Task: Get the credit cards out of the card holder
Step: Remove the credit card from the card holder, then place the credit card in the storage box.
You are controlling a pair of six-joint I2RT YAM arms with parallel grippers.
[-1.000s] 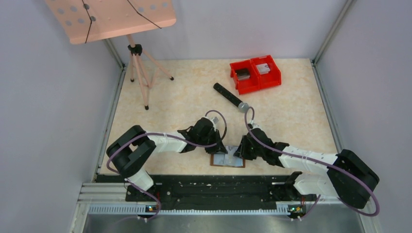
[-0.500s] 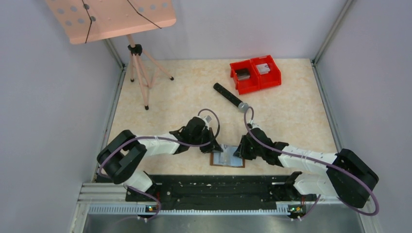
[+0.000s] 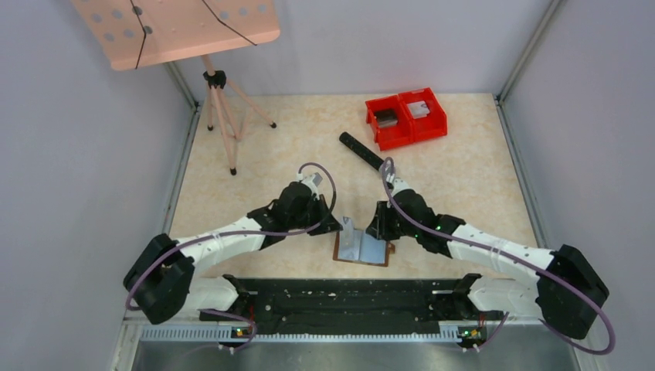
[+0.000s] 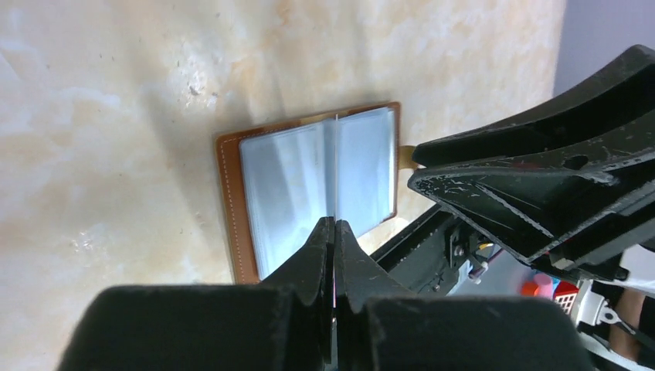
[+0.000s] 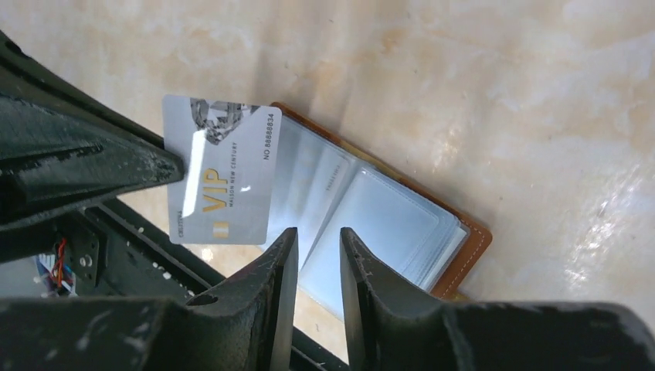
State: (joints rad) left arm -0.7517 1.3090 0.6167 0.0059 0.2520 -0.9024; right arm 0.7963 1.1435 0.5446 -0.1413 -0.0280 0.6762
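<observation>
Card holder [image 3: 369,252] lies open at the near edge; the silver card [image 5: 224,182] just slid out leftward, pinched tight in my left pincer [image 4: 334,224]. Right pincer [image 5: 318,236] is barely open, empty, over the holder. One out, I reckon.

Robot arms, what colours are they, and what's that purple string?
The left arm and right arm have white tubes between chunky black joints. A thin purple cable loops along each. The left gripper and right gripper are black, with two pointy, scuffed fingers.

Beige table [image 3: 463,178]: card holder [image 3: 369,252], red bins [image 3: 405,117]
</observation>
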